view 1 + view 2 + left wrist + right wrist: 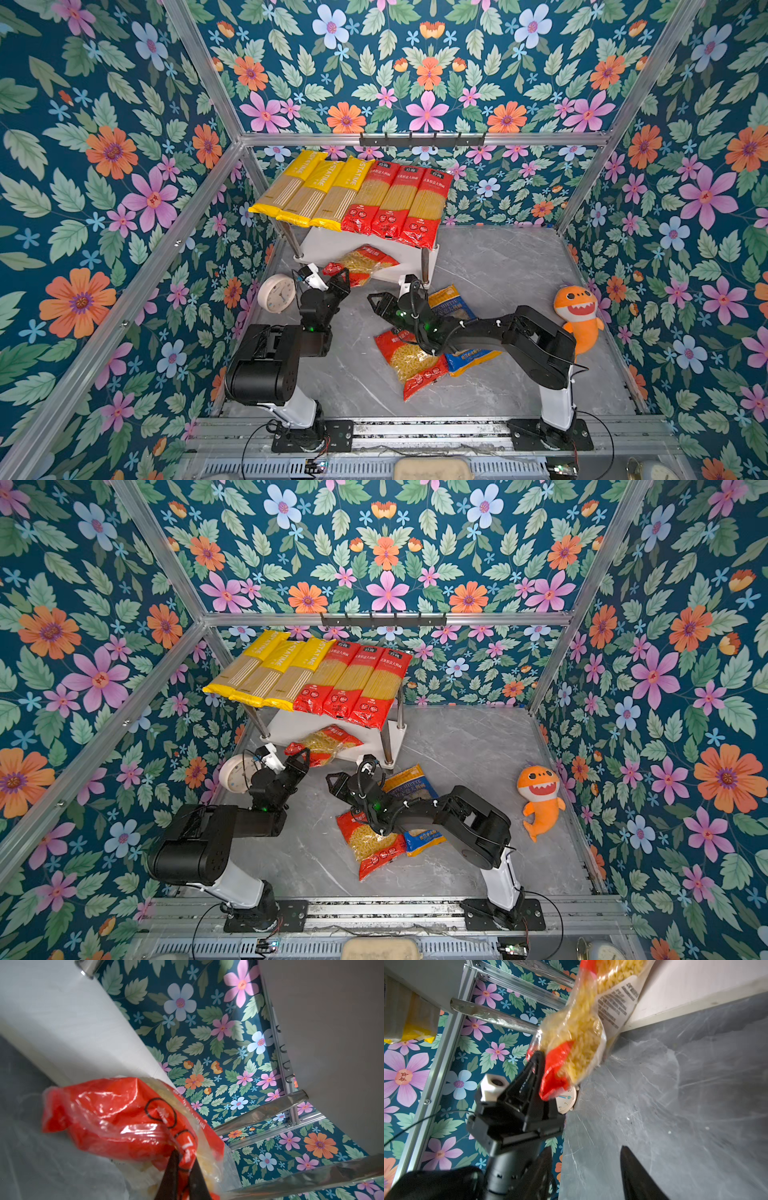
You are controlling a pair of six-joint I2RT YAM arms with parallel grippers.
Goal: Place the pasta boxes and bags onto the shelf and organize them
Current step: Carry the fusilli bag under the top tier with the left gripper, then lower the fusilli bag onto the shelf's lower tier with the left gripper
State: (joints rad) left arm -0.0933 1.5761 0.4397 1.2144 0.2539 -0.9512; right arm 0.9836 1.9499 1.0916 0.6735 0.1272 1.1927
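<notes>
My left gripper [343, 276] [185, 1157] is shut on the end of a red short-pasta bag [365, 262] [116, 1113]. The bag lies half on the shelf's lower white board [324, 245], hanging over its front edge. My right gripper [374, 303] [585, 1148] is open and empty just right of that bag [577, 1043], above the grey table. Three long yellow packs [307, 187] and three long red packs [399, 199] lie side by side on the top board. A second red short-pasta bag [411, 361] and a blue-orange bag [453, 307] lie on the table under my right arm.
A round white clock [276, 293] stands left of my left gripper, near the shelf's front left leg. An orange shark plush [577, 316] sits against the right wall. A black hook rail [422, 139] runs along the back frame above the shelf.
</notes>
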